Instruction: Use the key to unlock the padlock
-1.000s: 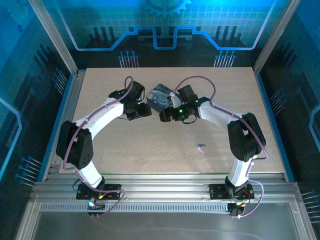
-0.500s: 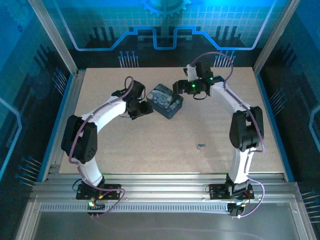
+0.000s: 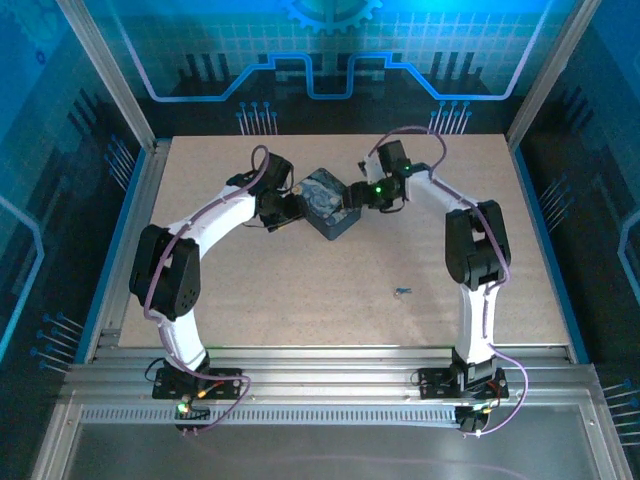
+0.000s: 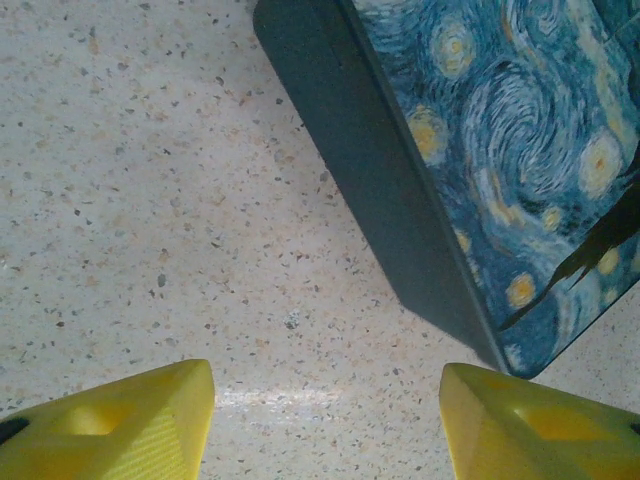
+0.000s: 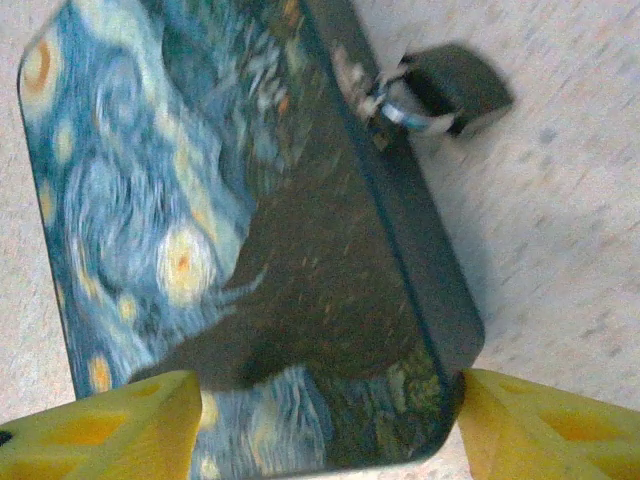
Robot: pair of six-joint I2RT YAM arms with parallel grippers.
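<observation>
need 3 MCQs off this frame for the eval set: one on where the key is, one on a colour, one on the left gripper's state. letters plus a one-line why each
1. Where on the table does the key lie?
A. at the far edge
B. in the near-right part, alone on the bare surface
C. tucked against the left arm's base

2. What colour are the fingers of the left gripper?
A. red
B. yellow
C. white

3. The left gripper is:
A. shut on the key
B. shut, fingers touching
C. open, nothing between its fingers

Answers:
1 B: the top view shows the key by itself on the tabletop, nearer the arm bases than the box.
2 B: both fingers show plain yellow in the left wrist view.
3 C: the fingers stand wide apart with only bare table between them, and the box lies beyond them.
</observation>
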